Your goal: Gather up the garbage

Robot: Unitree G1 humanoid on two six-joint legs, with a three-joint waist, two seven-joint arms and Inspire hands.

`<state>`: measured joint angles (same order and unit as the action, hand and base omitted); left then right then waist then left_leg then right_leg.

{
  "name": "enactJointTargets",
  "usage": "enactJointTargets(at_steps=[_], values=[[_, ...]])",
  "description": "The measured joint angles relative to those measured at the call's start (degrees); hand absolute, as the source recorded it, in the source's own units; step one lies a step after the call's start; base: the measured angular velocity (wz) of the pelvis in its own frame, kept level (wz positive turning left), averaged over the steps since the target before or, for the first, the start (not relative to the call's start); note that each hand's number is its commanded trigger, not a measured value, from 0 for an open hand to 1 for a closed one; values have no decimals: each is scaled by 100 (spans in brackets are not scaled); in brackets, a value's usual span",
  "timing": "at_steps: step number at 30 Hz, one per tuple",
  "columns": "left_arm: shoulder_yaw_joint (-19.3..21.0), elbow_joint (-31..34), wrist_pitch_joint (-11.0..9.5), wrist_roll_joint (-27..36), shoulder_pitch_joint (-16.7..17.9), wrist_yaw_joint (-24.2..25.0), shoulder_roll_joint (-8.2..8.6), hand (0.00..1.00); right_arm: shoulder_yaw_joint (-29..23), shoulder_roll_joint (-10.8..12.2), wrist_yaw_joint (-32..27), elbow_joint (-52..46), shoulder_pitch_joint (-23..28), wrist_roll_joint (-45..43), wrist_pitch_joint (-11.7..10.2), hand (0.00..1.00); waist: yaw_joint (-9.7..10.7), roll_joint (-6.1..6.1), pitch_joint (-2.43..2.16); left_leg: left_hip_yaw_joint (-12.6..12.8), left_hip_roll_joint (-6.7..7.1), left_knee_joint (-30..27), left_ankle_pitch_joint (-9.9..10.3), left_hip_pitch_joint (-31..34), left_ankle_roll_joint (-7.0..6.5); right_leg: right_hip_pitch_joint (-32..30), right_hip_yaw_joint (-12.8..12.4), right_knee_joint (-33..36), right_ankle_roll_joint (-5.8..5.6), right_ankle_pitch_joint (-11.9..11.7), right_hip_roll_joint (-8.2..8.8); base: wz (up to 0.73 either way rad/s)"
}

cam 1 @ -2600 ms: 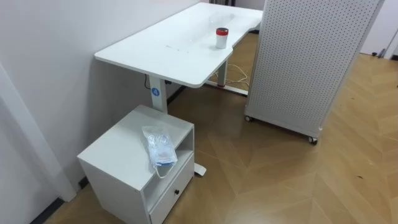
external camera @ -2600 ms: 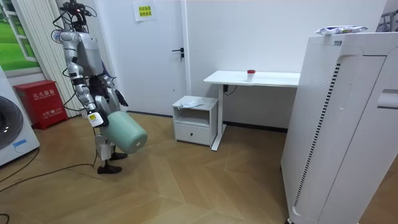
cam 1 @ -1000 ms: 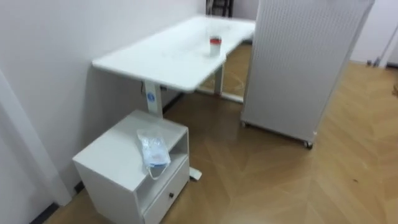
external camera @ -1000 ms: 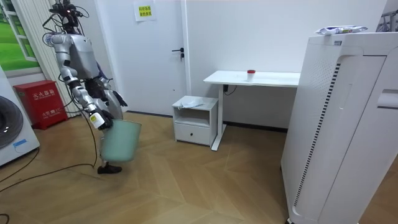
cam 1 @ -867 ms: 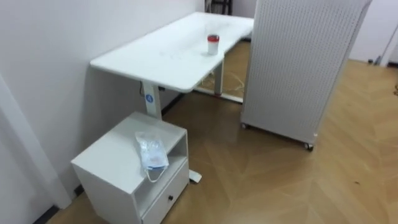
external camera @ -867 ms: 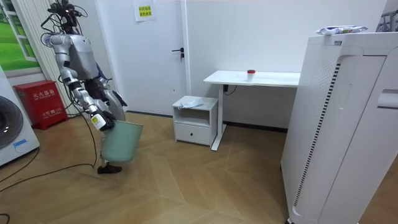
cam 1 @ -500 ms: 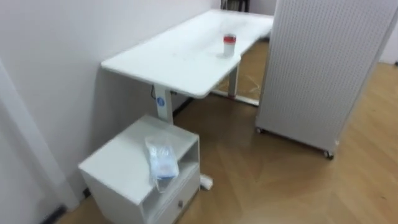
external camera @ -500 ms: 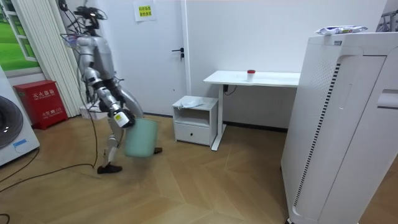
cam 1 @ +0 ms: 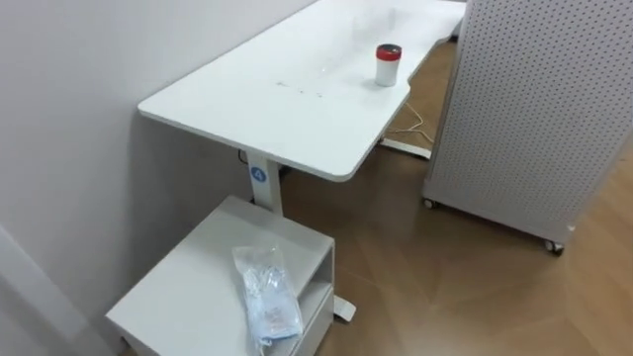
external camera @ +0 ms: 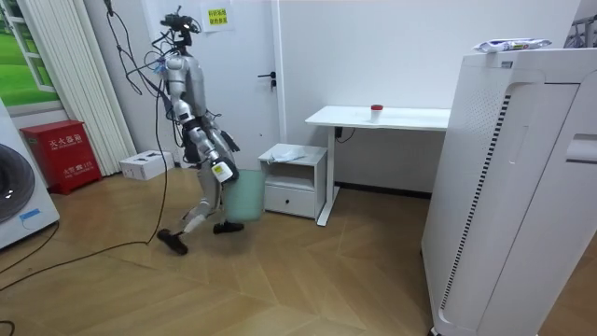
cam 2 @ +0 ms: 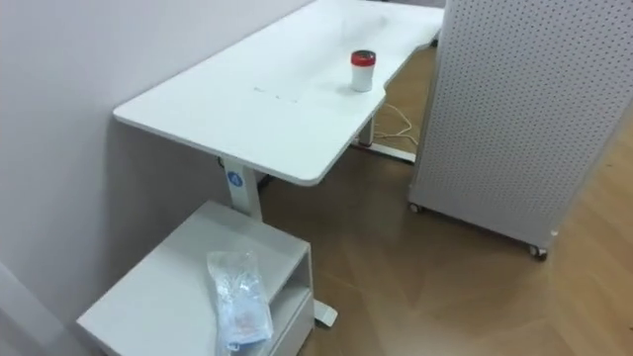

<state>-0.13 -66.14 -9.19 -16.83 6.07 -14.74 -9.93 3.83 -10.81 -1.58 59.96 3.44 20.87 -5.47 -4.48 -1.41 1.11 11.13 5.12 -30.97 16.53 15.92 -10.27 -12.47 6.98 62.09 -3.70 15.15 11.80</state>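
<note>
A clear plastic bag with crumpled contents lies on top of the low white cabinet, just below me in the eye views. A red-lidded cup stands on the white desk behind the cabinet. In the room view I am mid-stride just short of the cabinet, on the room view's left of it. A pale green bin hangs at knee height from my right hand. My left hand is a small dark shape at hip height.
A tall white perforated unit on castors stands right of the desk, with wood floor between it and the cabinet. A wall runs along the left. In the room view a large white appliance fills the right.
I have walked from near the curtains toward the cabinet, with the bin swinging from tipped forward to hanging at my side. Cabinet and desk now appear closer in the eye view.
</note>
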Motion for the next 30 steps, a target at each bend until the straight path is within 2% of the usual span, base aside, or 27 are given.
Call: enactJointTargets(at_steps=[1, 2, 3, 5, 6, 7, 8, 9, 10, 12, 13, 15, 17, 21, 24, 25, 27, 30], values=[[-104, 33, -5, 105, -33, -79, 3, 0, 52, 16, -17, -9, -33, 92, -15, 100, 54, 53, 22, -68, -63, 78, -1, -85, 2, -276, 54, -296, 25, 163, -116, 25], [-124, 100, -27, 158, -33, -136, 25, 0, 49, 35, -52, 14, -36, 136, -22, 100, 99, 80, 18, -159, -83, 189, -9, -200, 14, -441, 76, -816, 25, 235, -228, 31], [-139, 108, -73, 168, -13, -161, 33, 0, 48, 37, -53, 15, -23, 140, -33, 100, 130, 88, 21, -214, -92, 237, -11, -254, 18, -475, 94, -1174, 28, 248, -277, 35], [-246, 117, -232, 162, -30, -298, 51, 0, 45, 34, -35, 6, -12, 129, -163, 100, 181, 103, -2, -380, -118, 362, 3, -387, 56, -545, 74, -2622, 64, 214, -449, 30], [-293, 123, -248, 163, -30, -339, 50, 0, 64, 38, -32, 6, -13, 130, -212, 100, 189, 106, -7, -424, -127, 373, 10, -402, 69, -540, 47, -2970, 66, 155, -504, 40], [-366, 204, -255, 162, -22, -440, 46, 0, 115, 61, -44, 12, -12, 140, -286, 100, 259, 106, -9, -555, -124, 405, 24, -428, 98, -527, 16, -3424, 84, -113, -604, 58], [-447, 273, -268, 163, -30, -544, 41, 0, 124, 106, -78, 34, 0, 148, -339, 100, 308, 96, -27, -649, -122, 442, 38, -449, 135, -477, -35, -3616, 187, -380, -679, 65], [-460, 284, -280, 157, -59, -584, 38, 0, 124, 125, -99, 45, -1, 148, -339, 100, 317, 79, -43, -656, -121, 450, 50, -445, 158, -447, -60, -3664, 231, -575, -708, 63], [-469, 310, -291, 152, -166, -644, 58, 0, 119, 114, -128, 46, -26, 147, -344, 100, 321, 91, -39, -668, -154, 451, 74, -432, 200, -447, -42, -3641, 165, -651, -749, 40], [-469, 327, -409, 140, -267, -847, 43, 0, 162, 113, -155, 49, -148, 143, -392, 100, 280, 117, -28, -707, -200, 407, 100, -353, 248, -500, -21, -3653, 216, -616, -788, 18], [-492, 329, -437, 111, -368, -1002, 45, 0, 198, 111, -155, 92, -271, 155, -490, 100, 288, 140, -15, -709, -229, 331, 107, -242, 265, -585, 8, -3623, 237, -603, -785, 7], [-535, 323, -471, 99, -606, -1186, 73, 0, 306, 106, -174, 248, -483, 156, -579, 100, 290, 159, 8, -706, -245, 246, 106, -71, 272, -746, 24, -3537, 274, -573, -786, 10], [-616, 304, -608, 104, -980, -1419, 105, 0, 446, 122, -209, 434, -732, 157, -624, 100, 297, 182, 52, -704, -249, 223, 107, 160, 307, -977, 11, -3490, 288, -564, -784, 3], [-741, 381, -737, 62, -1425, -1830, 215, 0, 652, 141, -309, 526, -907, 156, -641, 100, 310, 147, 115, -652, -226, -11, 108, 564, 315, -1463, -66, -3126, 309, -546, -729, -1], [-916, 437, -825, -92, -1700, -2179, 218, 0, 805, 134, -460, 483, -996, 212, -783, 100, 428, 81, 167, -662, -216, -324, 180, 1026, 326, -1879, -46, -2810, 338, -490, -681, 9], [-978, 428, -841, -90, -1813, -2331, 231, 0, 863, 131, -497, 483, -1104, 350, -811, 100, 451, 49, 206, -663, -218, -478, 218, 1203, 326, -2040, -32, -2686, 351, -473, -680, 5], [-1084, 426, -874, -135, -1903, -2546, 281, 0, 876, 131, -539, 482, -1157, 466, -823, 100, 492, 34, 222, -684, -235, -672, 246, 1420, 338, -2204, 25, -2585, 377, -470, -679, 7], [-1274, 426, -965, -133, -1919, -2888, 298, 0, 886, 129, -586, 417, -1195, 653, -885, 100, 603, 24, 221, -716, -240, -899, 253, 1719, 352, -2461, 72, -2419, 416, -461, -656, 9]])
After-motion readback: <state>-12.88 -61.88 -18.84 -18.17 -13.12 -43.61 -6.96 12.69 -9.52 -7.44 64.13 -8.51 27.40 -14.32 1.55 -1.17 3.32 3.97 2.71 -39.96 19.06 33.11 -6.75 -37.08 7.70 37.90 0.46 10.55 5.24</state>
